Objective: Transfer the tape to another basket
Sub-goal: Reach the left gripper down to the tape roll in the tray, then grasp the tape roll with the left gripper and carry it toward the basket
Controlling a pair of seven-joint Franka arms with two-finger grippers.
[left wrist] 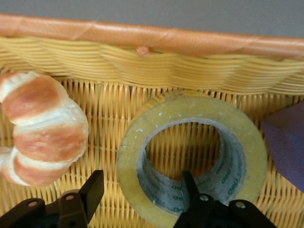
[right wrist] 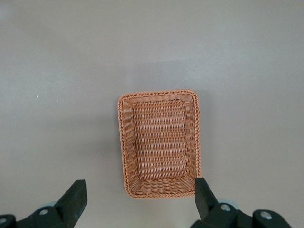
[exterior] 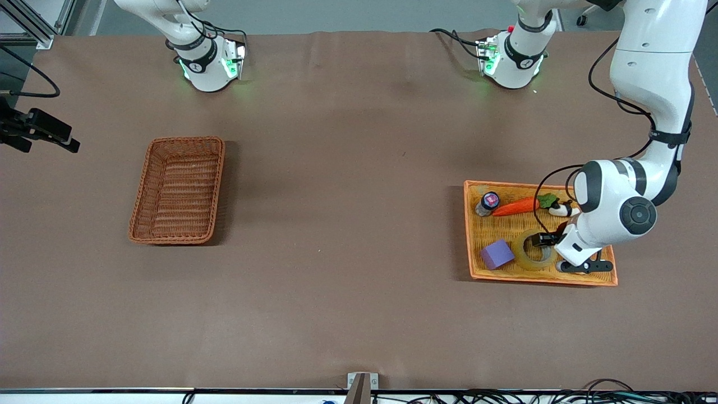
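Observation:
The tape (exterior: 527,259) is a yellowish ring lying flat in the flat yellow basket with an orange rim (exterior: 469,230), toward the left arm's end of the table. My left gripper (exterior: 547,240) is low in that basket and open. In the left wrist view the left gripper (left wrist: 141,179) straddles the wall of the tape (left wrist: 249,142), one finger in the hole and one outside. The reddish-brown wicker basket (exterior: 185,140) stands empty toward the right arm's end. My right gripper (right wrist: 138,186) is open and empty, high over that basket (right wrist: 161,93); the front view shows it at the left edge.
The yellow basket also holds a purple block (exterior: 497,253) beside the tape, a toy carrot (exterior: 516,206), a small dark jar (exterior: 488,203), and a croissant (left wrist: 42,128) close to the tape. Its rim (left wrist: 142,35) runs just past the tape. My black right gripper juts in at the table's end.

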